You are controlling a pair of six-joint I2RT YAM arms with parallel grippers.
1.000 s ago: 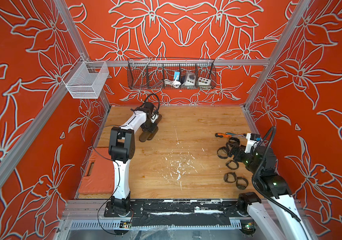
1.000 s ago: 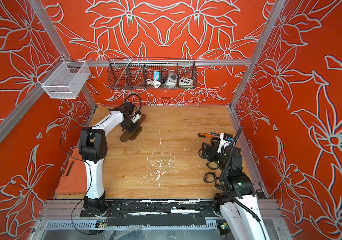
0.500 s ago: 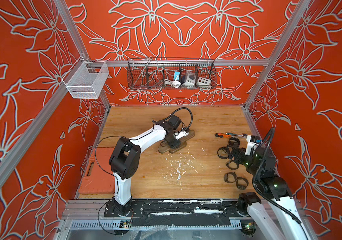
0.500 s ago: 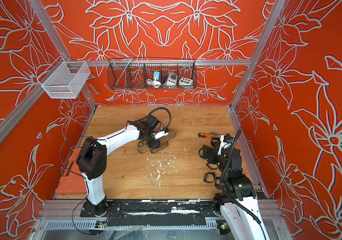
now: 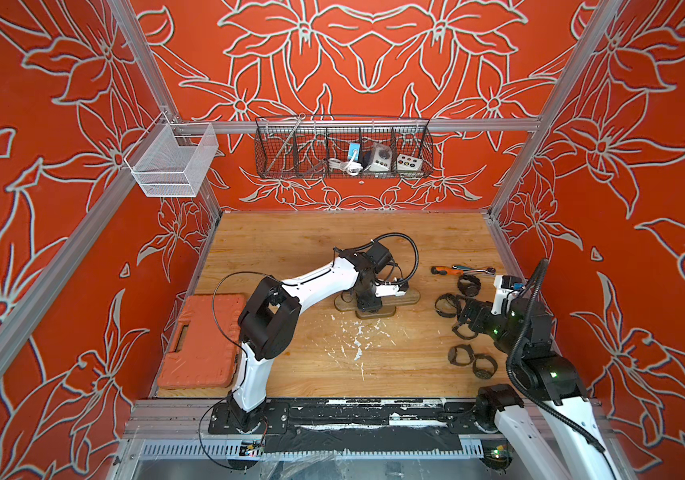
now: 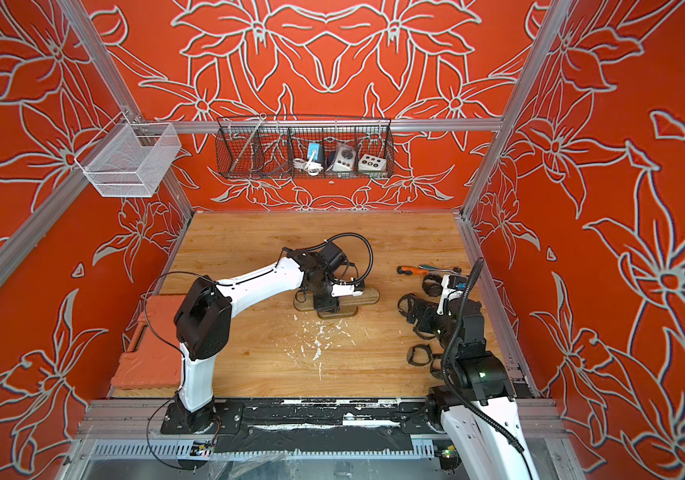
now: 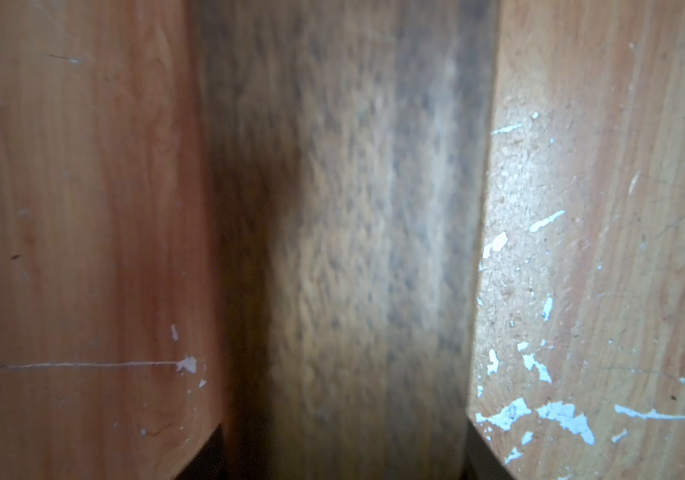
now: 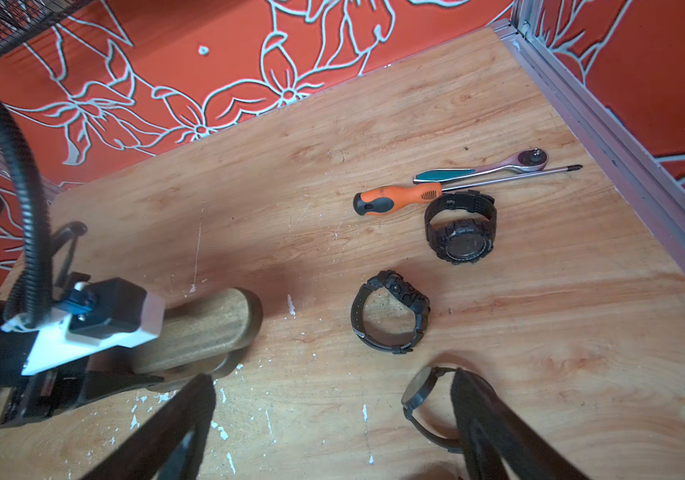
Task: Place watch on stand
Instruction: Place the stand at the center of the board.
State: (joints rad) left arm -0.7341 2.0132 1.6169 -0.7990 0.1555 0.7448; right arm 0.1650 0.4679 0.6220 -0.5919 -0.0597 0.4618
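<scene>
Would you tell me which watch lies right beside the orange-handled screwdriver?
The chunky black watch, its strap right by the screwdriver; the other watches lie farther from it.

No legible text, label, brand or number in any view.
Watch (image 8: 462, 246), right of centre in right wrist view: dial dark, markings unreadable.
Button box (image 5: 409, 163) in wire basket (image 5: 282, 154), upper centre: dark dots only (too small for lettering).

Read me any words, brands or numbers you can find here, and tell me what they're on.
None: no text is readable in any view.
Dial of the watch: markings too blurred.
White button box in the wire basket: labels, if any, too small.
Orange case: no lettering legible.
</scene>
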